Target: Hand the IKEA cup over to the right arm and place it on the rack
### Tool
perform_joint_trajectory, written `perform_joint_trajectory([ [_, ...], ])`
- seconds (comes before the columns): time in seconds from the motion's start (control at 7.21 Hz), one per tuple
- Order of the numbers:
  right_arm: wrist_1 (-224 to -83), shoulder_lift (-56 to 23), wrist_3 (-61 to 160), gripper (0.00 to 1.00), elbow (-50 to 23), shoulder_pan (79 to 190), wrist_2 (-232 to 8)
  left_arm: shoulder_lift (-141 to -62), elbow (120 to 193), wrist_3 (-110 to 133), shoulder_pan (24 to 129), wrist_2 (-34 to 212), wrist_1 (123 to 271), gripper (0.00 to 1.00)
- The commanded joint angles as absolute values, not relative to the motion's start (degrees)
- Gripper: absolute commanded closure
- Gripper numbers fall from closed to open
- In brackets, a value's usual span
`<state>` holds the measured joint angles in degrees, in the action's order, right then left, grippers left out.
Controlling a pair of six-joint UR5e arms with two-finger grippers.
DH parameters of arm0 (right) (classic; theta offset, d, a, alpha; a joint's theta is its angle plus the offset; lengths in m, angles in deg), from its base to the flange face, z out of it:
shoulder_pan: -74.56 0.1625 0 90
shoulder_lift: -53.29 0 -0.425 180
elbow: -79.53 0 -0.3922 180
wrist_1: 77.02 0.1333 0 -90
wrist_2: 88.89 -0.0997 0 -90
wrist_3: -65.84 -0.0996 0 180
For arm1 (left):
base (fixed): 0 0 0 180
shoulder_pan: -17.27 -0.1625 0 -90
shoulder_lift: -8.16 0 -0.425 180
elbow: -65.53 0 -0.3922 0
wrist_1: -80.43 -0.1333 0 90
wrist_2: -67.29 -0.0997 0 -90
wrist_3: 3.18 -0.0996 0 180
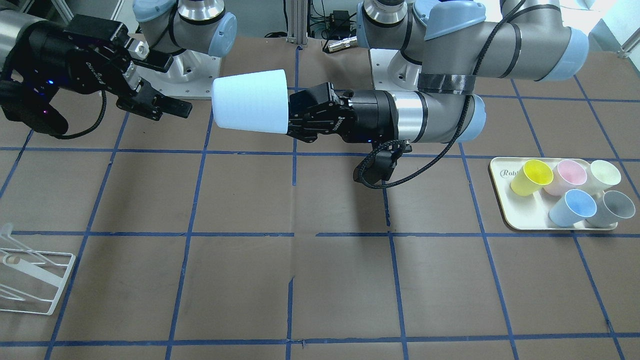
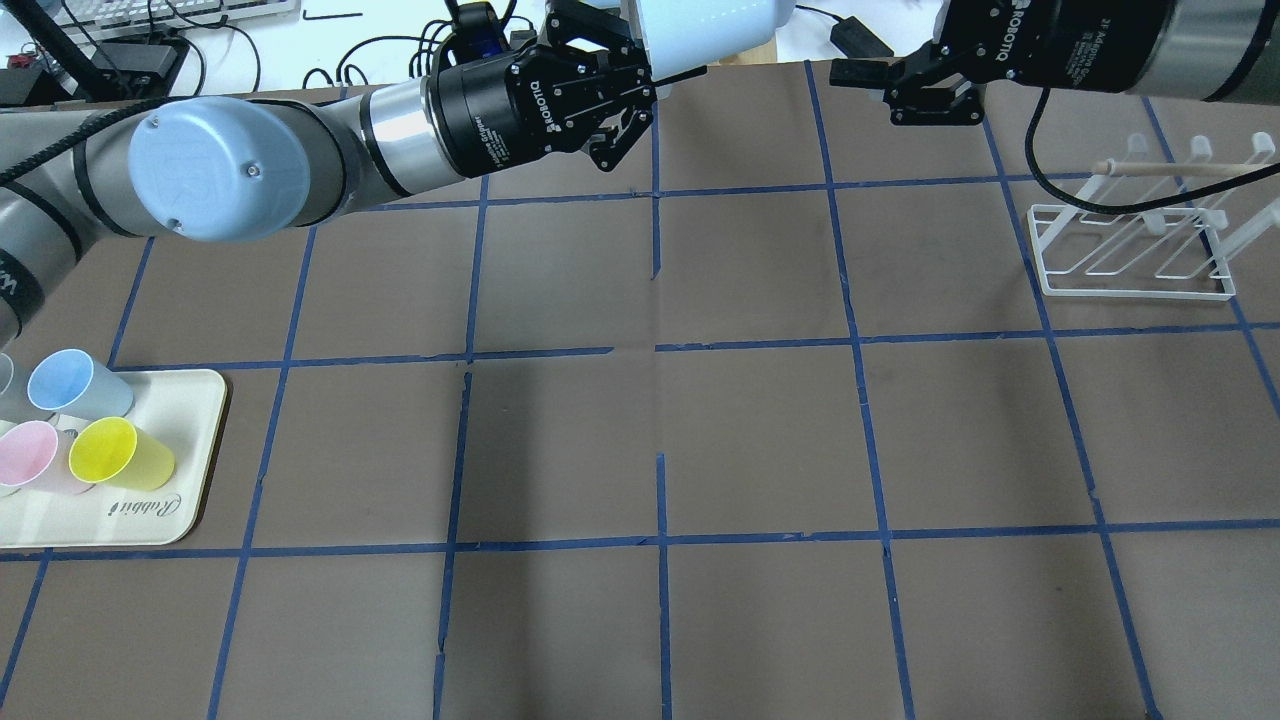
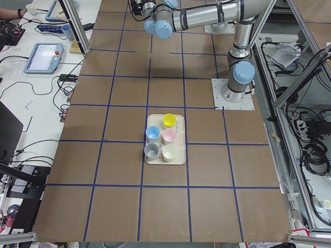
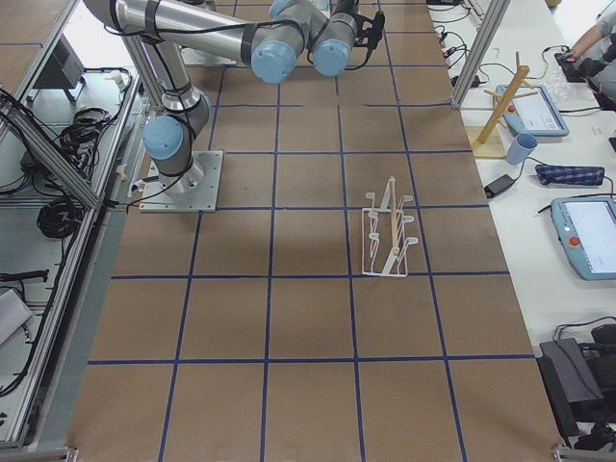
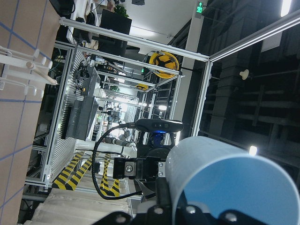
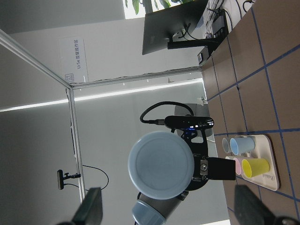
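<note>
Left gripper (image 1: 291, 116) clamps 1 IKEA cup (image 1: 250, 101) horizontally, apparently by its rim; right gripper (image 1: 167, 84) spread wide, apart from it.

Six cameras, one table (image 1: 320, 290)
The front-facing view looks steeply down from across the table, with the robot (image 1: 500, 55) at 12 o'clock; the overhead looks forward from behind it. Both share the rack (image 1: 30, 280): 8 o'clock, then 3 o'clock. Side views sit high and far at the table's ends. The wrist cameras face each other closely across the IKEA cup (image 5: 220, 183).

robotics lab: aluminium frame posts (image 3: 77, 26), teach pendants (image 3: 44, 54), taped grid table (image 1: 340, 290)
</note>
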<state>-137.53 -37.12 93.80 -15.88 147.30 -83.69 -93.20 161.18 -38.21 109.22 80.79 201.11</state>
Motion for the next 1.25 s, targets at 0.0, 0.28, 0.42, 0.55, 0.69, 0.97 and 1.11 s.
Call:
perform_joint_trajectory([
  [0.0, -141.8, -35.4, 90.1, 0.00, -14.9, 150.5, -83.7, -93.5, 161.2, -38.4, 109.7, 80.7, 201.0, 1.00],
  [0.28, -150.0, -33.6, 86.0, 0.00, -14.4, 151.9, -83.2, -93.5, 161.2, -38.0, 111.4, 81.1, 200.0, 1.00],
  [0.42, -151.1, -33.5, 85.1, 0.00, -14.4, 151.9, -83.1, -93.6, 161.2, -37.9, 111.5, 81.1, 199.9, 1.00],
  [0.55, -151.1, -33.6, 83.4, 0.00, -14.4, 152.0, -83.0, -93.5, 161.2, -37.9, 111.5, 81.1, 200.0, 1.00],
  [0.69, -151.0, -33.9, 83.1, 0.03, -14.4, 152.0, -82.8, -93.5, 161.2, -37.9, 111.5, 81.1, 200.0, 1.00],
  [0.97, -150.4, -34.8, 82.5, 0.08, -15.0, 152.0, -82.1, -93.5, 161.2, -37.9, 111.5, 81.1, 199.9, 1.00],
  [1.11, -150.4, -34.9, 82.1, 0.08, -15.0, 152.0, -81.5, -93.5, 161.2, -37.9, 111.5, 81.1, 199.9, 1.00],
])
